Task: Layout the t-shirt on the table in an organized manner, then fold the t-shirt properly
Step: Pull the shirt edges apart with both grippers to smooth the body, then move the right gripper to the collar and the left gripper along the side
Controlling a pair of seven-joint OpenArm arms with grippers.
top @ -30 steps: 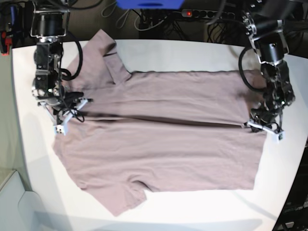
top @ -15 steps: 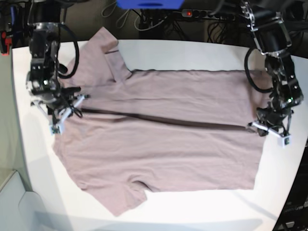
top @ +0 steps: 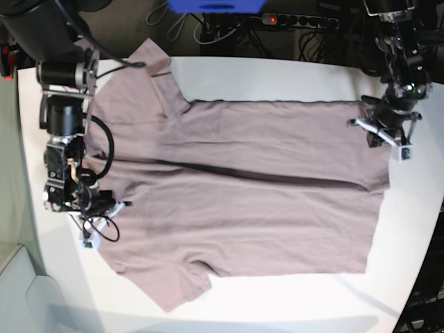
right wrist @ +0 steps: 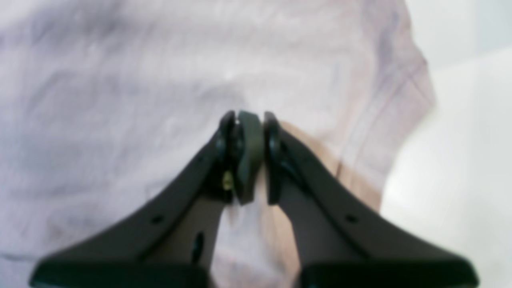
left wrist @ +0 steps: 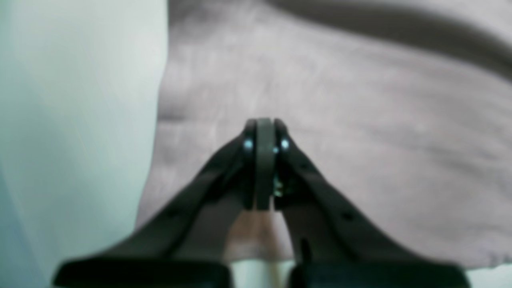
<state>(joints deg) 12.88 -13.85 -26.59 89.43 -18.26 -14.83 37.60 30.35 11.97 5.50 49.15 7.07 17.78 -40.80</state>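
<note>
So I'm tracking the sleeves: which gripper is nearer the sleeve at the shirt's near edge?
Right. The right gripper is over the t-shirt by that near sleeve; the left gripper is at the far hem corner.

Item count, my workspace: one t-shirt (top: 236, 201), dusty pink. One surface (top: 277, 76), white. Two end effectors, both mine: left end effector (top: 380, 132), quantity one; right end effector (top: 94, 222), quantity one. Beyond the far edge: one power strip (top: 298, 21), showing one red light.
</note>
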